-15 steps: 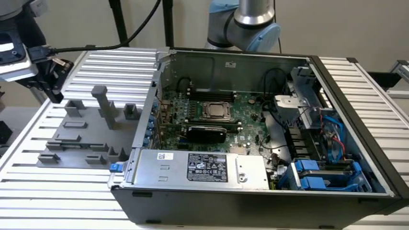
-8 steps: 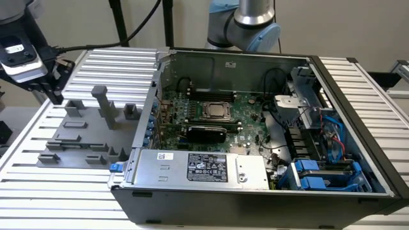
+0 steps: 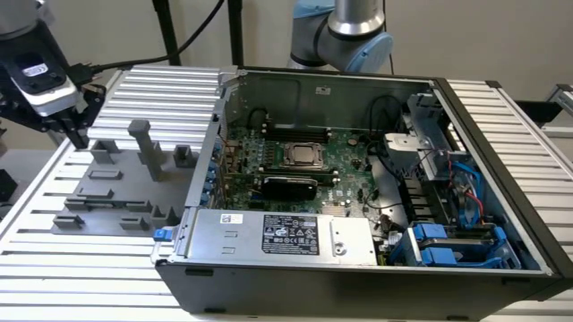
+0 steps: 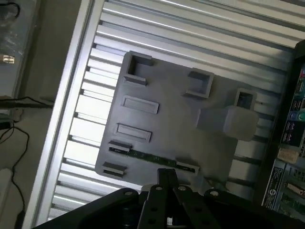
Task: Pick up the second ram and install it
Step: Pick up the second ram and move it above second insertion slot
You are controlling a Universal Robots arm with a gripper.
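While the open computer case is seen on the exterior view's right, the second ram is held on edge along the grey fixture tray beside it, near a tall post. The gripper is poised nose-down well above the stick with its fingers pressed together; there is no contact.

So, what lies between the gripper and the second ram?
Nothing: in the wrist view, the stretch from the black gripper to the thin green ram stick in the grey tray is bare.
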